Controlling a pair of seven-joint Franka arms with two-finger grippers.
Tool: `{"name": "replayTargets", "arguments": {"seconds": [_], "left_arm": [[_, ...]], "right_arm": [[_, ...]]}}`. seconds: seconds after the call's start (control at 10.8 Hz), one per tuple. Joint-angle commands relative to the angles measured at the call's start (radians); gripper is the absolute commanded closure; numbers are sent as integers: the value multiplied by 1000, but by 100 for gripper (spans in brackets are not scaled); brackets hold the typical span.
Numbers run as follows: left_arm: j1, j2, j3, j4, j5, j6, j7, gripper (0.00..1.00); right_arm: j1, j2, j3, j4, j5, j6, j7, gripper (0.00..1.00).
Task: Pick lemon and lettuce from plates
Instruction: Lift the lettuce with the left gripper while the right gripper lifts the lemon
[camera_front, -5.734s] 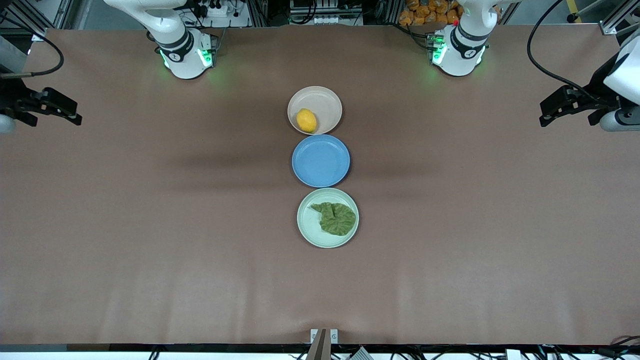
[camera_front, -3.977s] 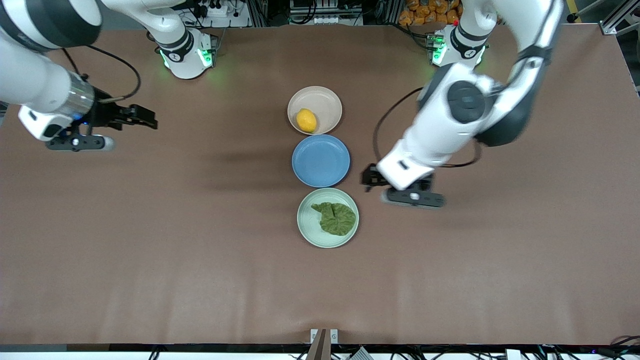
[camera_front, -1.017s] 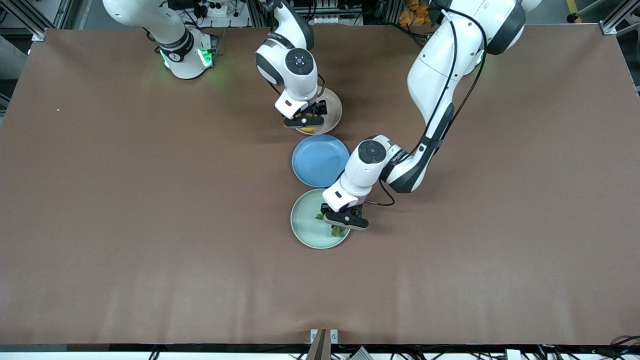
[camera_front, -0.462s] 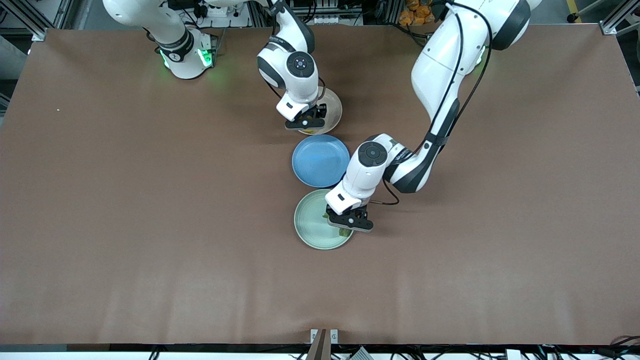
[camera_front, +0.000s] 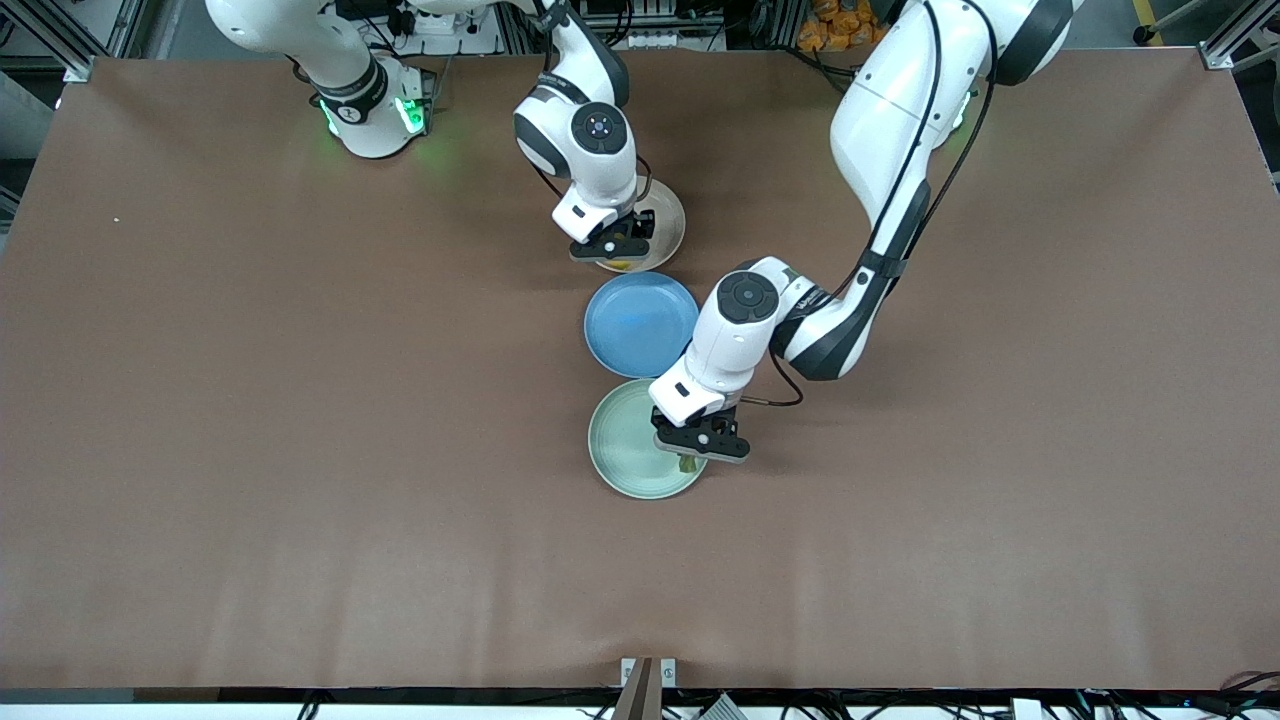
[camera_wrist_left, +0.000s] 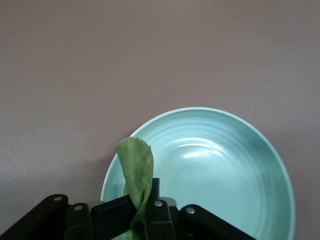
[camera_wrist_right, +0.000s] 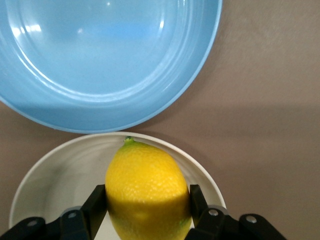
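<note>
My right gripper (camera_front: 612, 246) is down in the beige-pink plate (camera_front: 668, 222), shut on the yellow lemon (camera_wrist_right: 147, 190), with one finger on each side of it (camera_wrist_right: 147, 202). Only a sliver of the lemon (camera_front: 622, 265) shows in the front view. My left gripper (camera_front: 700, 445) is over the edge of the mint green plate (camera_front: 622, 445) toward the left arm's end, shut on the lettuce (camera_wrist_left: 136, 170). The leaf is folded between the fingers (camera_wrist_left: 142, 207) and sticks up above them. A bit of it (camera_front: 688, 463) hangs below the gripper. The mint plate (camera_wrist_left: 225, 165) is otherwise bare.
An empty blue plate (camera_front: 640, 322) lies between the two task plates, almost touching both; its rim shows close to the beige plate (camera_wrist_right: 60, 185) in the right wrist view (camera_wrist_right: 100, 50). Brown table surface lies all around the plates.
My left gripper has gathered the lettuce off the mint plate, leaving the plate bare, and has moved a long way down and across. My right gripper has come down to the lemon.
</note>
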Motion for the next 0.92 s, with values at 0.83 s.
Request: {"name": "replayTargets", "arguments": {"seconds": [0.83], "left_arm": [[420, -190, -37, -52, -166, -428, 408, 100]], "right_arm": [[4, -118, -338, 11, -112, -62, 29, 100]]}}
